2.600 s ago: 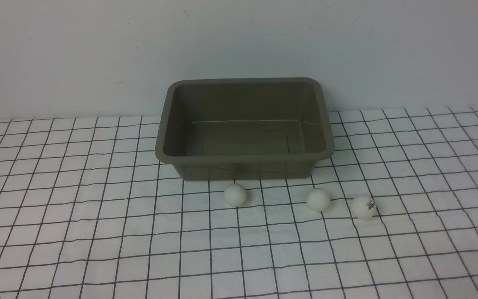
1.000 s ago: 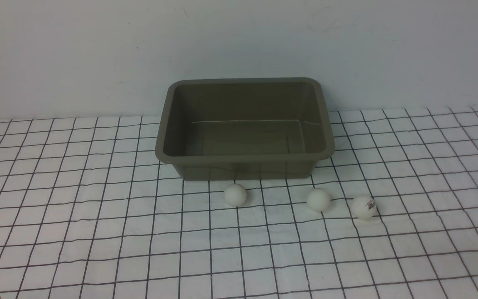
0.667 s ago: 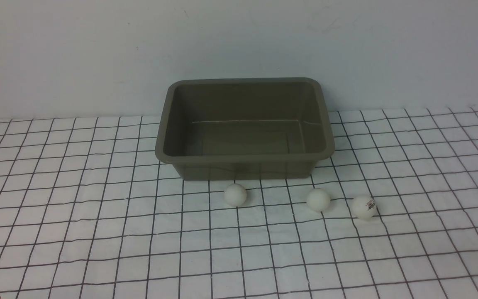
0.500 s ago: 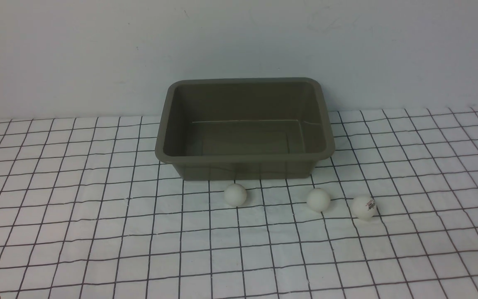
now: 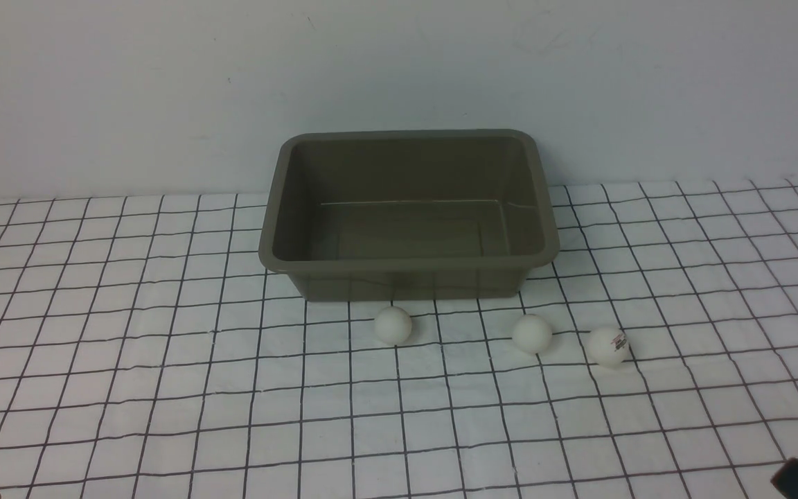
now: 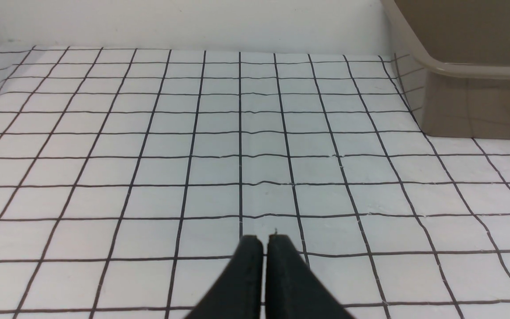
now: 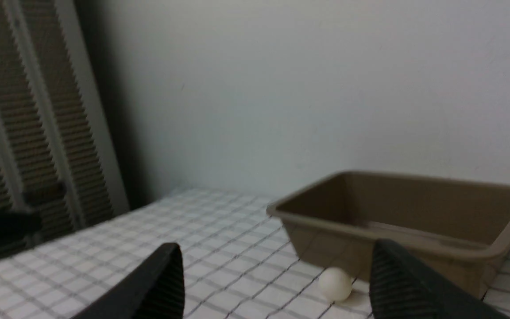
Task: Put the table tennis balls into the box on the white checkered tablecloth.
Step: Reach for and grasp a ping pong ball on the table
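All three table tennis balls (image 5: 532, 333) on the white checkered tablecloth (image 5: 163, 388), just in front of the empty box (image 5: 409, 263). Right gripper (image 7: 276, 252) jaws wide, left gripper (image 6: 264, 241) jaws closed together. Risk: a finger clipping a ball off-centre sends it rolling; cloth wrinkles could deflect it.

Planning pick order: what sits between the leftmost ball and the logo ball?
In the front view, one plain white ball lies between the leftmost ball and the logo ball; all three sit apart.
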Tool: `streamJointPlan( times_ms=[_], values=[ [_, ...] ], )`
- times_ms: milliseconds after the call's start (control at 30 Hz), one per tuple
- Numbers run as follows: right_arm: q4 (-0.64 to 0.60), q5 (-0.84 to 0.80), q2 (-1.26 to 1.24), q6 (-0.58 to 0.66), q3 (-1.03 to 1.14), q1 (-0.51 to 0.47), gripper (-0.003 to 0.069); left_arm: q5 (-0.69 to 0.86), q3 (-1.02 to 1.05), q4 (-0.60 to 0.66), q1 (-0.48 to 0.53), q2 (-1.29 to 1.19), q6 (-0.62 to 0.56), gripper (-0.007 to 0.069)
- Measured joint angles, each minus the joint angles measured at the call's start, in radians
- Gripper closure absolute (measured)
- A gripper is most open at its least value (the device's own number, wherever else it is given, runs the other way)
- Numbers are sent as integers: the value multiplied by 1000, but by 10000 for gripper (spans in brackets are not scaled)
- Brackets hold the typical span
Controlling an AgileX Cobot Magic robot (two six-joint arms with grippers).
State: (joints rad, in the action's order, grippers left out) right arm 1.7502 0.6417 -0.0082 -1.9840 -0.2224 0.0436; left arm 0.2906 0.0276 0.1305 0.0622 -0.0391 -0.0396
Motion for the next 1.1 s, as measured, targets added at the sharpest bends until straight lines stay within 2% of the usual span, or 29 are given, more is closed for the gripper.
streamJointPlan(
  times_ms=[133,233,433,633,767,867,1000,1100],
  values=[
    [18,42,145,-154,-231,0,134,0,0,0,0,0,0,629],
    [19,118,311,-193,-378,0,134,0,0,0,0,0,0,629],
    [19,326,703,-193,-623,0,137,0,0,0,0,0,0,629],
    [19,324,945,-192,-854,0,173,0,0,0,0,0,0,629],
    [19,256,1043,-134,-1046,0,194,0,0,0,0,0,0,629],
    [19,143,1094,-76,-1212,0,198,0,0,0,0,0,0,629],
    [19,-110,1135,-4,-1377,0,198,0,0,0,0,0,0,629],
    [16,-318,1142,22,-1405,0,201,0,0,0,0,0,0,629]
  ],
)
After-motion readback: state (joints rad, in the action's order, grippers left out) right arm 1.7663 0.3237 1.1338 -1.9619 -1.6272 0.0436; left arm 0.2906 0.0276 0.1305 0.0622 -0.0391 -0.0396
